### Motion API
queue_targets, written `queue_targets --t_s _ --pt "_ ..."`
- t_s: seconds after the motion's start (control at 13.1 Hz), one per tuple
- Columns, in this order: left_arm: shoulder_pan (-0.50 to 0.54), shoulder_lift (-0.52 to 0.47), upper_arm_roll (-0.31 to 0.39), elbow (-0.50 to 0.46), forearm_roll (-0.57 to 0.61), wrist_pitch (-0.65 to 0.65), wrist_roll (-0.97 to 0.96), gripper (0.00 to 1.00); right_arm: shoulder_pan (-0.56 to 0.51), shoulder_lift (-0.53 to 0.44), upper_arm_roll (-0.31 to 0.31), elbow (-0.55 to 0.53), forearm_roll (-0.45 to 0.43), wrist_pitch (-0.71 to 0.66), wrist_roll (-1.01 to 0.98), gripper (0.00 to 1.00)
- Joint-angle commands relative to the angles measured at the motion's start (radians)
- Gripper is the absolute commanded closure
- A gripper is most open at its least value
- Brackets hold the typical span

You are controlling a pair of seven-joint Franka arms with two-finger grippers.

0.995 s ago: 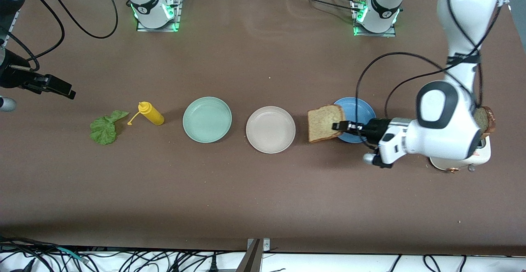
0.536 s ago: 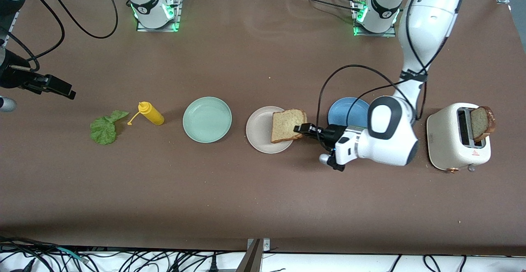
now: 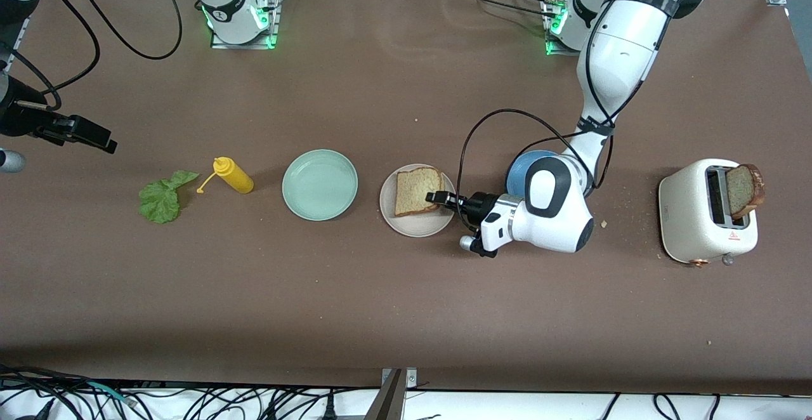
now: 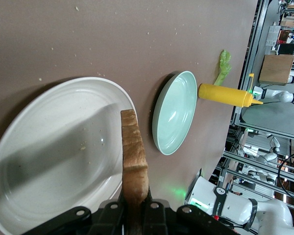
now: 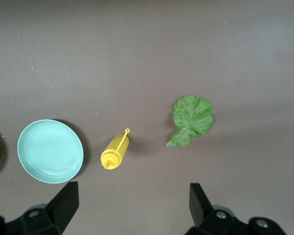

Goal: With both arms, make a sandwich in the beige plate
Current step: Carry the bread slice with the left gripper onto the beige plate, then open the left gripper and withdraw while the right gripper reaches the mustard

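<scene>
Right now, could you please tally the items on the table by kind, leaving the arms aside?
Plates: 3 (mint green plate, beige plate, blue plate)
Bread slices: 2 (bread slice over the beige plate, bread slice in the toaster)
Toaster: 1
Lettuce leaf: 1
Yellow squeeze bottle: 1
Total: 8

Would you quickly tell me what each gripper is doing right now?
Left gripper: shut on the bread slice, over the beige plate.
Right gripper: open, holding nothing, waiting above the table near the lettuce leaf.
</scene>
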Motion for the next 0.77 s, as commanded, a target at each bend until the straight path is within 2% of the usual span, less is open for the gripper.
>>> queue_targets --t_s 0.0,0.08,0.15,0.23,0.31,0.38,0.69 --pt "-0.015 0.011 0.012 0.021 -0.037 -0.003 0.018 1.0 -0.004 -0.027 0.006 -0.028 -0.014 0.012 -0.013 0.0" --pt "-0.018 0.016 0.012 0.019 -0.035 -0.002 0.018 0.81 -0.004 -0.027 0.004 -0.028 -0.014 0.012 -0.013 0.0" --pt "-0.02 0.019 0.013 0.019 -0.03 0.0 0.018 0.43 -0.003 -0.027 0.006 -0.028 -0.014 0.012 -0.012 0.0" --pt "-0.026 0.024 0.013 0.016 -0.027 0.008 0.018 0.18 -0.003 -0.027 0.006 -0.028 -0.013 0.014 -0.006 0.0" --pt "-0.027 0.024 0.013 0.01 -0.024 0.029 0.018 0.04 -0.001 -0.025 0.006 -0.028 -0.013 0.02 -0.006 0.0" --pt "-0.027 0.025 0.013 0.01 -0.024 0.04 0.018 0.01 -0.001 -0.025 0.007 -0.028 -0.013 0.024 -0.006 0.0" --pt "-0.014 0.022 0.032 0.01 0.04 0.04 0.017 0.0 0.01 -0.014 0.009 -0.03 0.001 0.029 0.002 0.0"
